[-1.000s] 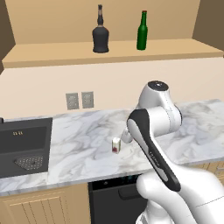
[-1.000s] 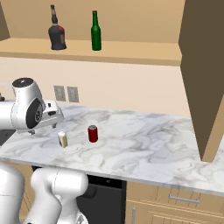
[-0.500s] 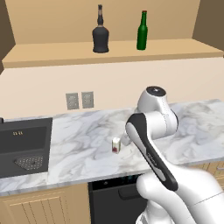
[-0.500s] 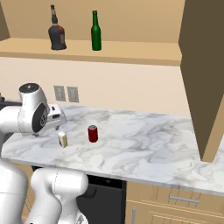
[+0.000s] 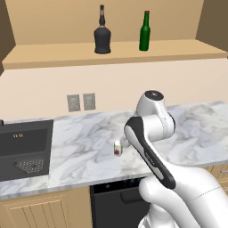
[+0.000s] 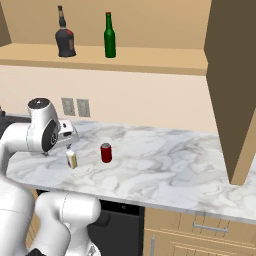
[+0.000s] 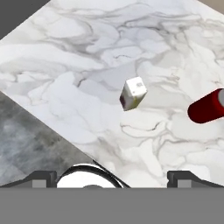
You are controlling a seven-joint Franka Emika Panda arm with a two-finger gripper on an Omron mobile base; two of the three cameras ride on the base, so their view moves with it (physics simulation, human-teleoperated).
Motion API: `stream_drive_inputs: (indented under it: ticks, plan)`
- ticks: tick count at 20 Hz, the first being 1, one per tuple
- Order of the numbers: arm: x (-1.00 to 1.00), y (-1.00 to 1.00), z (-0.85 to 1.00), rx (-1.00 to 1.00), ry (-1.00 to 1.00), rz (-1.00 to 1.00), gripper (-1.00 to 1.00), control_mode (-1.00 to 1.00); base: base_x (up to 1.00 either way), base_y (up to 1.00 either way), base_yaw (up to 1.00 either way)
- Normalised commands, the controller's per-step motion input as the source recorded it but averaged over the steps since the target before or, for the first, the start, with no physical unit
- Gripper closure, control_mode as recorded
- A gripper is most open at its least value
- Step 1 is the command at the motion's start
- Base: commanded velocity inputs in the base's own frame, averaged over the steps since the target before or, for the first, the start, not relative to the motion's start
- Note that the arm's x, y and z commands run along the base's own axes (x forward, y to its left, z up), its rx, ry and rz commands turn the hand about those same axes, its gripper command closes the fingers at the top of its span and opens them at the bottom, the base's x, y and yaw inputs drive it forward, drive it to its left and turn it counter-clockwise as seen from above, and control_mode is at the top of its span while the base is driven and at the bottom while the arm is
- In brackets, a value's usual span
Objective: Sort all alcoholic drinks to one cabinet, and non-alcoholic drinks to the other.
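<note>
Four drinks in all: two bottles on the shelf [image 6: 150, 59], one can and one carton on the worktop [image 6: 165, 167]. No writing legible on any of them.

Black bottle [image 5: 102, 34]: squat, round-bellied, thin neck, upright on the shelf; a small red patch shows on its belly in the right base view, too small to read. Green bottle [image 5: 144, 32]: slim, red cap, upright, well apart from the black one on the same shelf. Long axes of both vertical.

Can [image 6: 106, 153]: red, silver top, upright on the marble worktop. Carton [image 6: 71, 159]: white with a red mark on one side, upright, near the can but not touching. In the hand view the carton [image 7: 132, 93] sits mid-frame, seen from above and tilted by the camera's roll, the can [image 7: 207, 106] at the right edge.

Claw [image 7: 112, 176]: above the worktop over the carton, looking down at it; its two tips stand wide apart, nothing between them.

Two wall outlets [image 5: 81, 102] side by side behind the worktop. One dark sink [image 5: 24, 147] set in the worktop to the left.
</note>
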Motion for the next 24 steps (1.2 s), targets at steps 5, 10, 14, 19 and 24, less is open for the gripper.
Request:
stream_drive_inputs:
  ticks: [5,10,14,19,24]
  plan:
    - [0.23,0.03,-0.17,0.0,0.02,-0.03,-1.0,-1.0,0.0,0.0,0.0]
    - [0.19,0.03,-0.21,0.0,0.01,-0.03,-1.0,-1.0,0.0,0.0,0.0]
    - [0.17,0.04,-0.32,0.0,0.02,-0.01,-1.0,-1.0,0.0,0.0,0.0]
    - [0.17,0.04,-0.33,0.0,0.03,0.0,-1.0,-1.0,0.0,0.0,0.0]
    - [0.16,0.03,-0.24,0.0,0.0,0.0,-1.0,-1.0,0.0,0.0,0.0]
